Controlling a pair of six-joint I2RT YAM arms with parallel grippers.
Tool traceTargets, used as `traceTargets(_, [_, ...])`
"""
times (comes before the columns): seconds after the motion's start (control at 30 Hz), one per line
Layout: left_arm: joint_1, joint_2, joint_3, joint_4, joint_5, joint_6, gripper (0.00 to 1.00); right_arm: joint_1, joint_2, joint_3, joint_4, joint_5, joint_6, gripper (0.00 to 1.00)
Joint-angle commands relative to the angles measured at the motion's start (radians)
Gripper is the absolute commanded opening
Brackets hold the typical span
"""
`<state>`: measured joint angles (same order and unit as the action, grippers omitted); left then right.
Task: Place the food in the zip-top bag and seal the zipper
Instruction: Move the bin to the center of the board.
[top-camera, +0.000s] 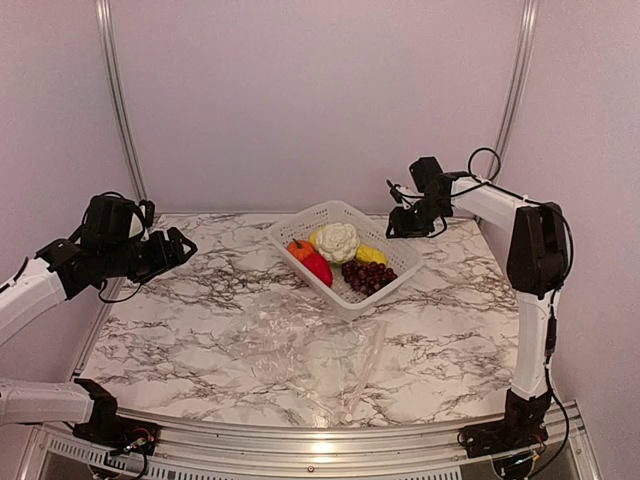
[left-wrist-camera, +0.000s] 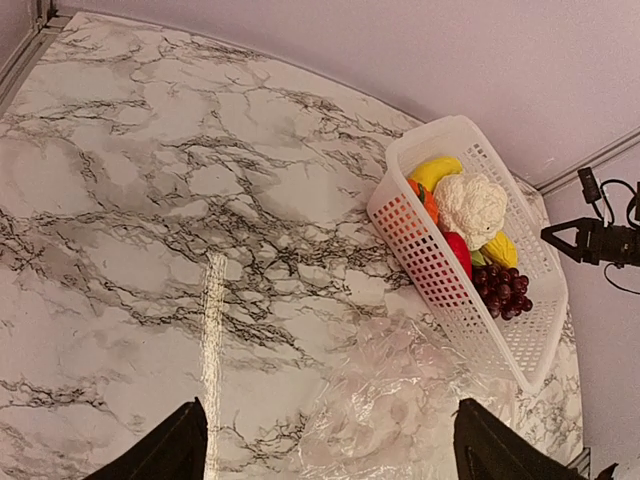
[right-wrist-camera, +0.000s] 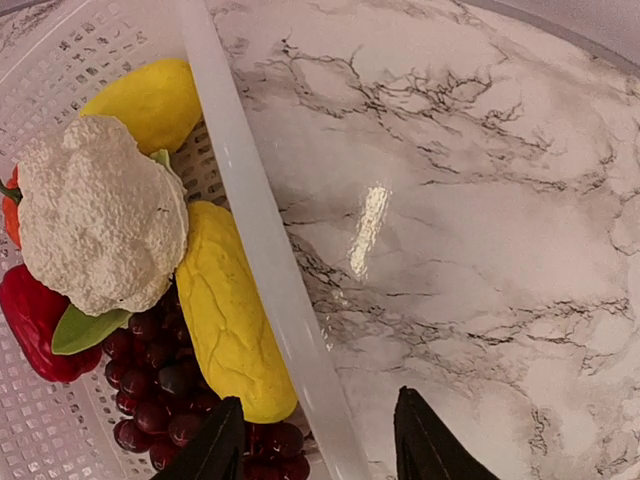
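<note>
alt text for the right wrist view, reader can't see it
A white lattice basket holds a cauliflower, two yellow pieces, a red pepper and purple grapes, filling the left side. Marble table lies to the right, and the right gripper, jaws open, hangs over the basket's rim.

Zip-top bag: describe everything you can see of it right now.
The zip-top bag is clear, crinkly plastic. It lies flat and wrinkled on the marble table, just in front of the white basket; whether they touch is unclear. A straighter strip, likely the zipper, runs along its right edge. It looks empty, and nothing holds it.
</note>
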<state>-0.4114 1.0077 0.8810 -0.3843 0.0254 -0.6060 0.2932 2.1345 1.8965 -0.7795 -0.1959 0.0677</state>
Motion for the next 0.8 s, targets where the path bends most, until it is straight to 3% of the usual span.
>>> traceTargets(0.0, [-0.002, 0.022, -0.009, -0.039, 0.004, 0.004, 0.87, -0.005, 0.029, -0.026, 0.016, 0.000, 0.019, 0.48])
traceTargets(0.37, [-0.004, 0.110, -0.027, -0.007, 0.052, 0.015, 0.87, -0.006, -0.005, -0.084, 0.017, 0.021, 0.045, 0.27])
traceTargets(0.57, [-0.012, 0.161, -0.032, 0.047, 0.080, 0.000, 0.88, -0.007, -0.126, -0.252, 0.058, 0.041, 0.062, 0.09])
traceTargets(0.77, [-0.045, 0.244, -0.009, 0.102, 0.101, -0.018, 0.88, -0.015, -0.264, -0.411, 0.090, 0.092, 0.071, 0.04])
